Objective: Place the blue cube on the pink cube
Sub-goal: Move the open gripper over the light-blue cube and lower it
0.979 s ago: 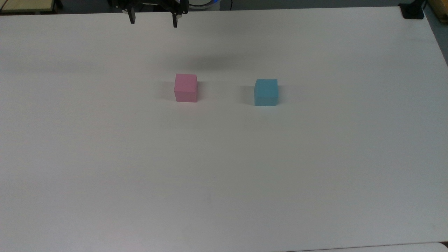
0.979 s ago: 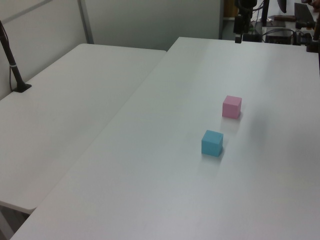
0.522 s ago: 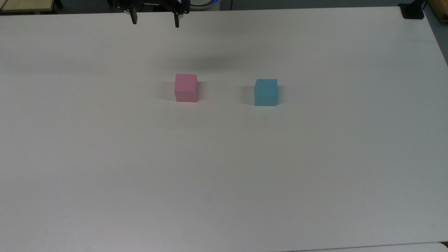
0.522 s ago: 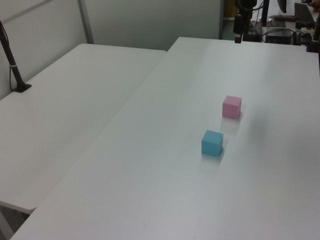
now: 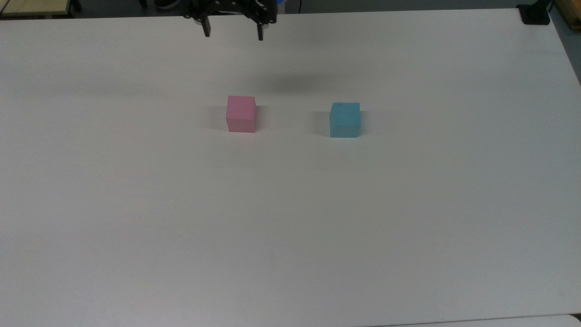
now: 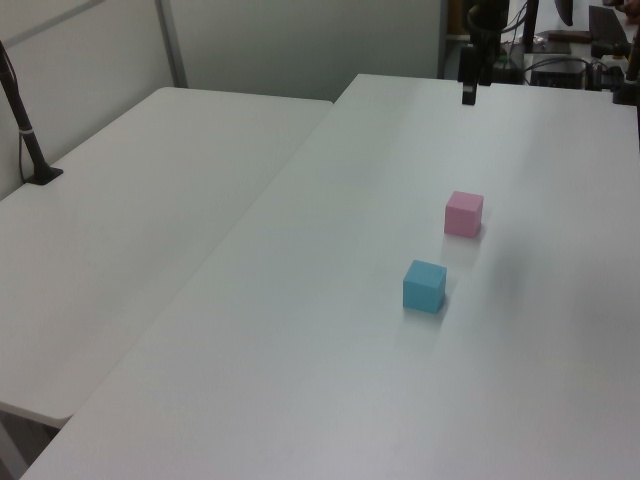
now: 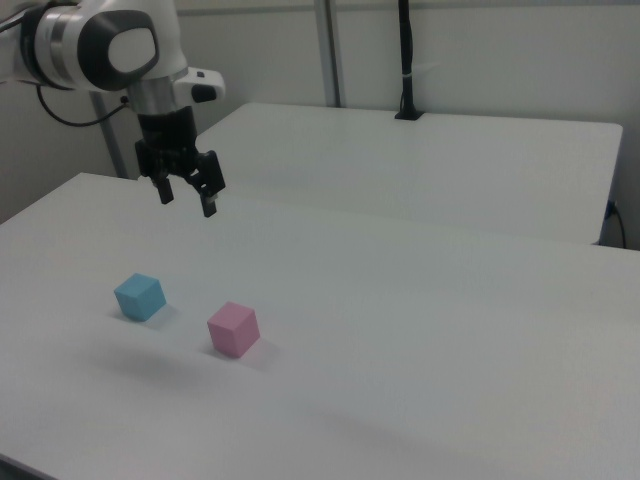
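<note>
My gripper (image 5: 233, 31) hangs wide open and empty at twelve o'clock above the table (image 5: 290, 218), while the blue cube (image 5: 345, 119), probably light and rigid, sits at three o'clock from the pink cube (image 5: 241, 114), best pinched across opposite flat sides.

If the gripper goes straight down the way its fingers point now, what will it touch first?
Most likely the bare table. The open gripper hangs in the air and seems offset from both the pink cube and the blue cube, though depth is uncertain.

Your gripper (image 7: 188, 198) hangs from the white arm (image 7: 105, 42), pointing down, its two black fingers (image 5: 207, 32) spread wide apart, holding nothing.
</note>
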Motion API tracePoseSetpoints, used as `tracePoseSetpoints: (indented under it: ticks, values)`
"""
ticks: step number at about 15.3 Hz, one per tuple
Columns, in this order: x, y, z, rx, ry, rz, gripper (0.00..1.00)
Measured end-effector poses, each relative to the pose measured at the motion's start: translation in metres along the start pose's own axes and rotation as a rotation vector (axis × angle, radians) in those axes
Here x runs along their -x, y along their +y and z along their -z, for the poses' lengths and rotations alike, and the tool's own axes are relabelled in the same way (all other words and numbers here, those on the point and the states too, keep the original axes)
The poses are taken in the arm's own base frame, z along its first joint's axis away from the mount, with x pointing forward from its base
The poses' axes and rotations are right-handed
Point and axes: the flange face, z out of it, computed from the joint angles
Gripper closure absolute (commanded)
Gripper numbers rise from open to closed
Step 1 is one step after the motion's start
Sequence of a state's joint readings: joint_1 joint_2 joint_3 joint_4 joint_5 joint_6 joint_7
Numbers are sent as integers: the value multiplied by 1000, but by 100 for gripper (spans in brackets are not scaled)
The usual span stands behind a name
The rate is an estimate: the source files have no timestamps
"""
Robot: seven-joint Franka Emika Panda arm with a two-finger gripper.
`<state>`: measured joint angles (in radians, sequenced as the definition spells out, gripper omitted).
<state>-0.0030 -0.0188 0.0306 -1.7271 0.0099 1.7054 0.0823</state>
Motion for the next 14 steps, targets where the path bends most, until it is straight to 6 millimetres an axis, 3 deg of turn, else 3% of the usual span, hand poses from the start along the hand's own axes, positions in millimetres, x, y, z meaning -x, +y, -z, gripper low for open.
tracePoseSetpoints:
  ticks: [4, 8, 14]
  values:
    - [1, -46, -29, -3, 18, 18, 0]
    - [1, -75, -58, -8, 39, 8, 1]
    - [6, -138, -116, -13, 26, 5, 3]
